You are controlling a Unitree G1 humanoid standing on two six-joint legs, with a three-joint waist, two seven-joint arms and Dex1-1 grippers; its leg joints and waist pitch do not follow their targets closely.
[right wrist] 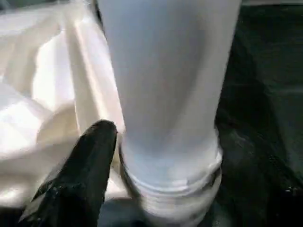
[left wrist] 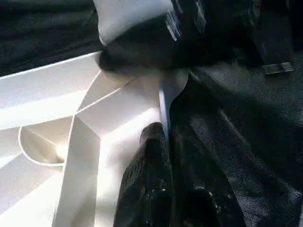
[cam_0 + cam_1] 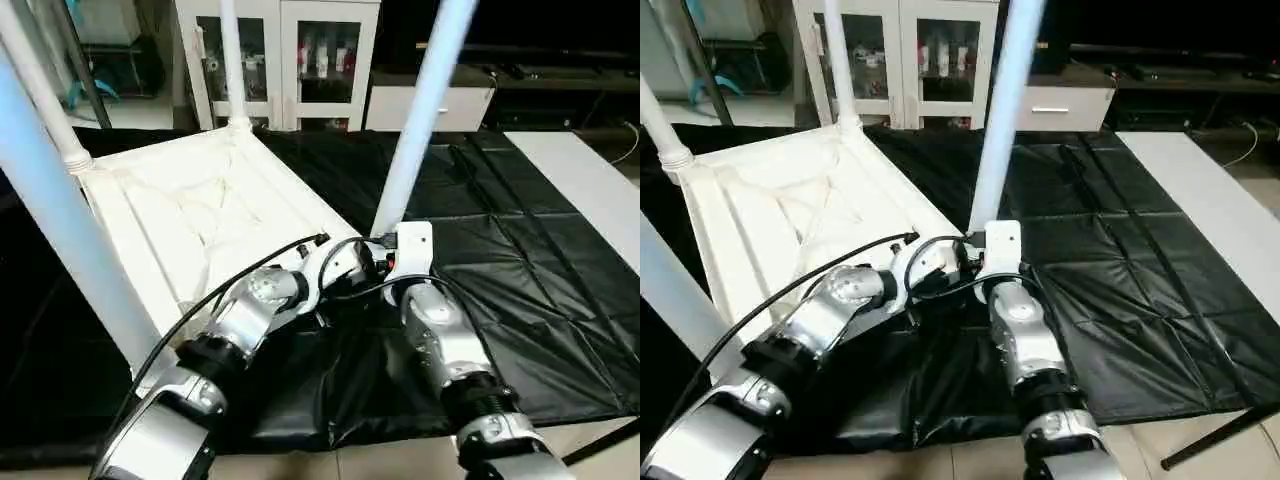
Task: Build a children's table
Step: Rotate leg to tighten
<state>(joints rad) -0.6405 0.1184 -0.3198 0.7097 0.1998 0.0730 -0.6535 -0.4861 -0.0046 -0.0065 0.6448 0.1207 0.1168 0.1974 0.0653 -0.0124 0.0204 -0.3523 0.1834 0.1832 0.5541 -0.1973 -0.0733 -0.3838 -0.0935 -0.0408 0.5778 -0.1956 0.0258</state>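
Right wrist view: right jaws (image 1: 156, 189) clamp leg (image 1: 165, 94) at tabletop (image 3: 200, 215) socket; left jaws state unclear; keep leg vertical while twisting.

Both eye views look forward and down over the forearms at the upturned tabletop (image 3: 200, 215); each wrist view sits close against its near corner.
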